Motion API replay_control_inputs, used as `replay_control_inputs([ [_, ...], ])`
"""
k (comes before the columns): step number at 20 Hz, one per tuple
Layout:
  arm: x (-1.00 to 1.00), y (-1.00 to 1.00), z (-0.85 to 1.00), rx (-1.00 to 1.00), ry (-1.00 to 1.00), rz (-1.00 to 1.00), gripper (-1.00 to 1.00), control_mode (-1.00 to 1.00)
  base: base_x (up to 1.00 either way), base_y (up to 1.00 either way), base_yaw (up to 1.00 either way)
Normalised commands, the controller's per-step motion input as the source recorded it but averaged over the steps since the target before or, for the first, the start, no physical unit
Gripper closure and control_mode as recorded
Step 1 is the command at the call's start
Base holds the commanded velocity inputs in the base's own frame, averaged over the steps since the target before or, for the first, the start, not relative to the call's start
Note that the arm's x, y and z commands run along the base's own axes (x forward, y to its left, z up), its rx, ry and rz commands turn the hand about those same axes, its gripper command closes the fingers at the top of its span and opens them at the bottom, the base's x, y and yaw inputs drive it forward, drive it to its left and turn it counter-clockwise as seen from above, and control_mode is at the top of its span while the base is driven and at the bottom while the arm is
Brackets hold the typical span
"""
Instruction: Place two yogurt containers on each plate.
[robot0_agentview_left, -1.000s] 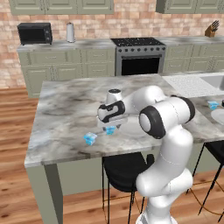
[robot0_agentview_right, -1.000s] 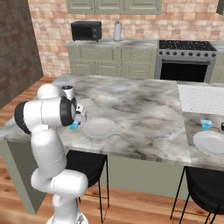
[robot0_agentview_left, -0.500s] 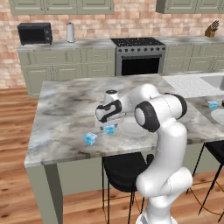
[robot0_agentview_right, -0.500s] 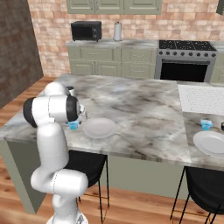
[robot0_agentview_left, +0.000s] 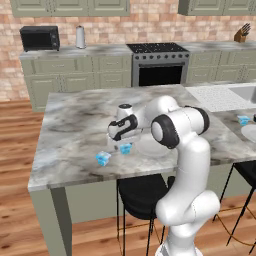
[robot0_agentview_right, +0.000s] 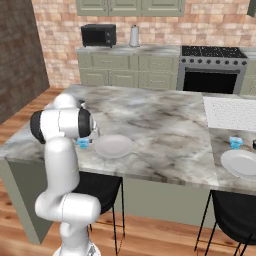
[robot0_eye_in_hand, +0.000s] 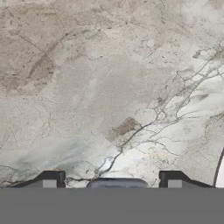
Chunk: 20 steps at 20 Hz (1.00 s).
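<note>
Two light-blue yogurt containers stand on the marble island near its front edge: one (robot0_agentview_left: 125, 148) right by my hand, the other (robot0_agentview_left: 103, 158) a little to its left. My gripper (robot0_agentview_left: 123, 144) points down near the first tub. In the hand view the gripper (robot0_eye_in_hand: 112, 180) is open, its fingertips (robot0_eye_in_hand: 52, 179) apart over bare marble. A plate (robot0_agentview_right: 113, 146) lies just right of this tub (robot0_agentview_right: 83, 143). A second plate (robot0_agentview_right: 242, 162) lies at the far right, with a third yogurt container (robot0_agentview_right: 235, 142) behind it.
The island's front edge (robot0_agentview_left: 100, 177) runs close below the tubs, with black stools (robot0_agentview_left: 142, 187) under it. A white mat (robot0_agentview_right: 230, 111) lies at the back right of the island. Stove, microwave and cabinets stand along the far wall.
My hand has sunk slightly near the tub beside the plate and the arm's elbow has shifted. Tubs and plates have stayed where they were.
</note>
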Motion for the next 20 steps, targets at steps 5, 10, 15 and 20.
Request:
replay_control_inputs([
  [5,-0.35,0.01,-0.07,0.0,0.0,0.0,1.0,-1.0,0.0,0.0,0.0],
  [10,-0.38,-0.09,0.63,0.02,-0.03,0.0,1.0,-1.0,0.0,0.0,0.0],
  [15,-0.15,-0.6,0.72,0.11,0.0,0.0,1.0,-1.0,0.0,0.0,0.0],
  [20,0.02,-0.92,0.25,0.15,0.01,0.0,1.0,-1.0,0.0,0.0,0.0],
])
